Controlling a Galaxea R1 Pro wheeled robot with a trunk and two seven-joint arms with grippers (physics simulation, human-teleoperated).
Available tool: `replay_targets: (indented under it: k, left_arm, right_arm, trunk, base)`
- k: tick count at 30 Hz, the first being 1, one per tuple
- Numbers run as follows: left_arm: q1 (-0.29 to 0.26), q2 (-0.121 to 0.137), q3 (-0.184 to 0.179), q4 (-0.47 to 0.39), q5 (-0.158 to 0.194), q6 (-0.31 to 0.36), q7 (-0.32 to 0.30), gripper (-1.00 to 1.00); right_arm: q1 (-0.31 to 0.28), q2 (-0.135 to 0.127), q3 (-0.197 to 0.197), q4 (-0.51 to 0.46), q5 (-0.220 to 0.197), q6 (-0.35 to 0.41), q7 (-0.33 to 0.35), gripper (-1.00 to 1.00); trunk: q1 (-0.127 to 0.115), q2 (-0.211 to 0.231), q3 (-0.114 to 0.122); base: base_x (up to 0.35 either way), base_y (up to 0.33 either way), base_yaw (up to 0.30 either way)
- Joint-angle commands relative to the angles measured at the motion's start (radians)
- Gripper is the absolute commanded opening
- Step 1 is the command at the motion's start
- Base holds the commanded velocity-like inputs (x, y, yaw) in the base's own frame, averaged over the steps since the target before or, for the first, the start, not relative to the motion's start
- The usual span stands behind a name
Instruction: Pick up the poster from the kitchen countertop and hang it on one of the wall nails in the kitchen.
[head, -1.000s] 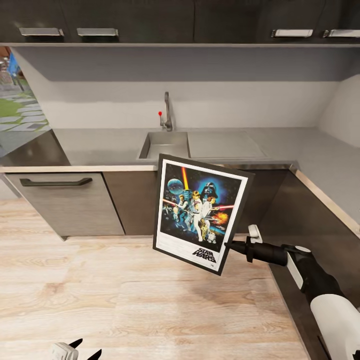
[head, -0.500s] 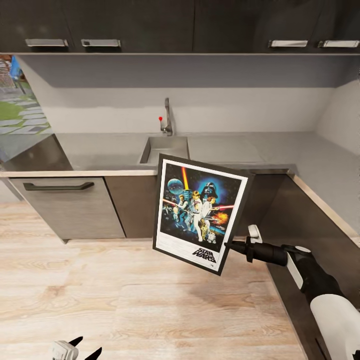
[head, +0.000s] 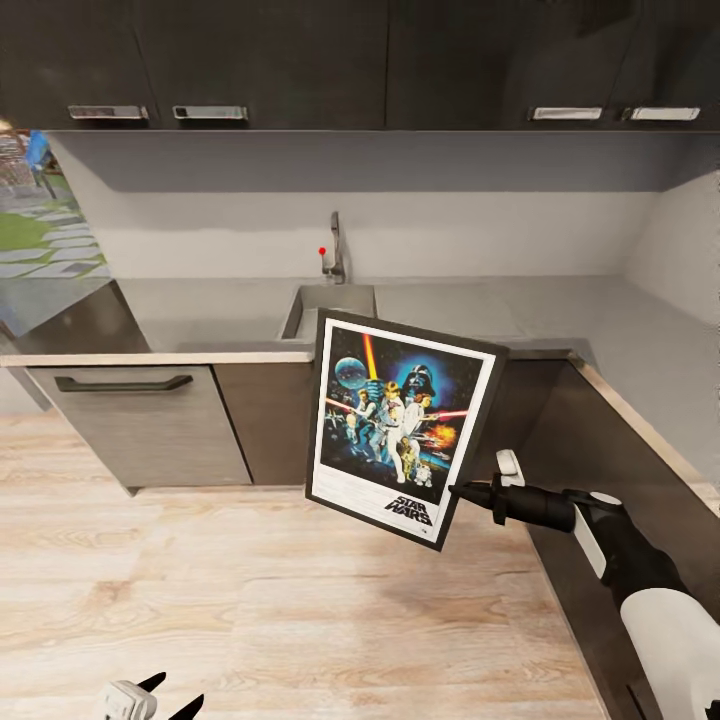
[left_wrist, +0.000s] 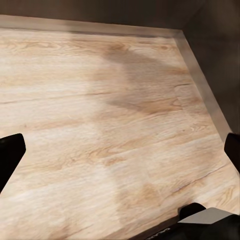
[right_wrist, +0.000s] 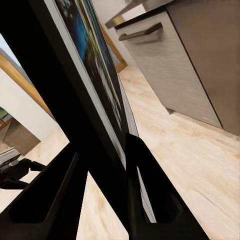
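head view: the right gripper (head: 456, 490) is pinching the poster (head: 398, 437) by its lower corner, carrying it off the counter (head: 560, 320), in front of the sink (head: 325, 300); carrying slowly should limit swinging. the left gripper (head: 168, 695) is hanging wide, holding nothing.

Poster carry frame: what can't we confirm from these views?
- Wall nails: none seen on the wall in the head view, so the hanging spot is unknown.
- Poster back: faces away in the head view; any hanger is hidden.
- Right gripper contact: in the right wrist view its fingers straddle the poster edge, artwork blurred.
- Left gripper: cut off by the bottom edge in the head view.
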Motion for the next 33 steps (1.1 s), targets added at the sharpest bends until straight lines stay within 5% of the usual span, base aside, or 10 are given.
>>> replay_targets:
  k: [1, 33]
  left_arm:
    - [0.0, 0.0, 0.002, -0.002, -0.002, 0.01, -0.005, 1.0]
    - [-0.001, 0.0, 0.001, -0.002, -0.002, 0.01, -0.005, 1.0]
  right_arm:
    - [0.0, 0.0, 0.0, 0.0, -0.003, 0.012, 0.004, -1.0]
    - [0.001, 0.0, 0.0, -0.001, -0.001, 0.01, 0.002, -1.0]
  trunk:
    - [-0.004, 0.007, 0.004]
    - [-0.126, 0.231, 0.156]
  base:
    - [0.0, 0.0, 0.0]
    - [0.0, 0.0, 0.0]
